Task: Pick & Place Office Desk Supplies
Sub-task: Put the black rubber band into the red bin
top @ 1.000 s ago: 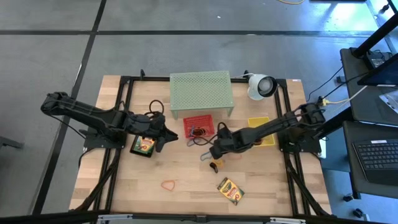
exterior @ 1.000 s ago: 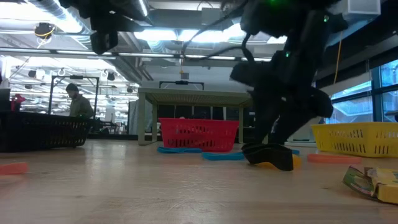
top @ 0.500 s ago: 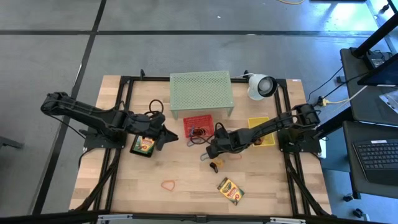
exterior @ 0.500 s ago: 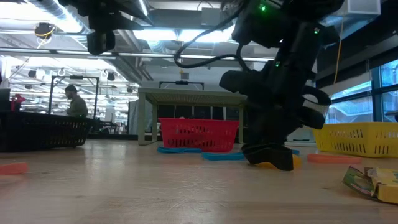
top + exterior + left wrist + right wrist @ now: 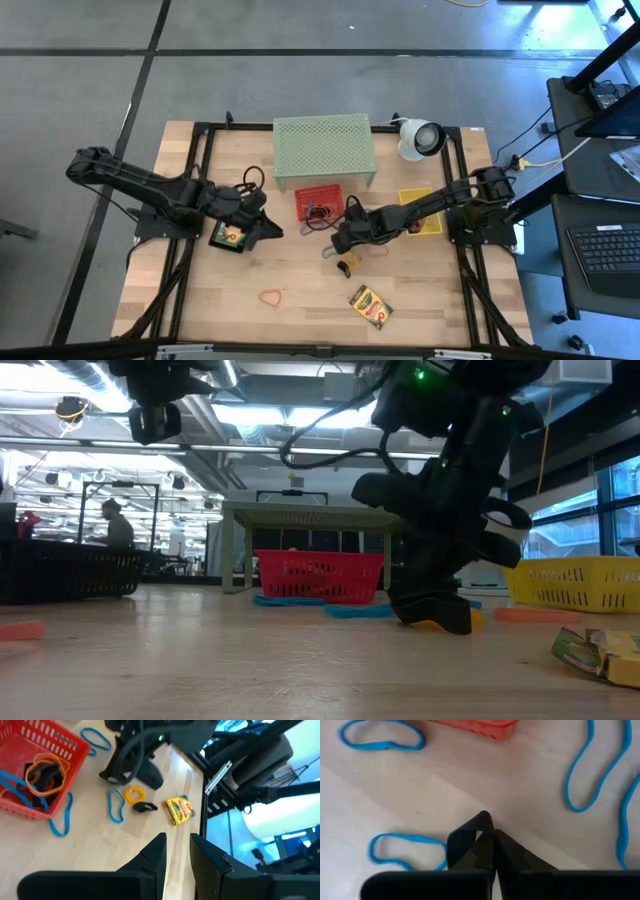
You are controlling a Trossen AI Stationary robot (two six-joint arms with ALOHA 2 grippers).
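My right gripper (image 5: 489,822) is shut, its fingertips down at the table in front of the red basket (image 5: 320,203). A blue rubber-band loop (image 5: 405,851) lies beside it, one end running behind a finger. More blue bands (image 5: 600,775) lie around it. A dark clip (image 5: 345,266) and a crayon box (image 5: 370,306) lie nearer the front edge. My left gripper (image 5: 177,840) hovers open with a narrow gap beside a black basket holding a crayon box (image 5: 230,236). A red band (image 5: 270,297) lies at the front. My right gripper comes down steeply from the right. Its shut fingertips (image 5: 485,820) stand at the table right by one end of the blue band loop (image 5: 440,862). The finger hides that end, so I cannot tell whether the band is caught.
The green mesh stand (image 5: 323,150) and a white round device (image 5: 420,138) stand at the back. A yellow basket (image 5: 420,210) sits under the right arm. The red basket holds orange and blue bands (image 5: 42,770). Bare wood lies at the front left.
My right gripper has gone a little toward the table's left and down by the blue band, and has shut there. My left gripper has moved a little toward the front and turned a little at the wrist.
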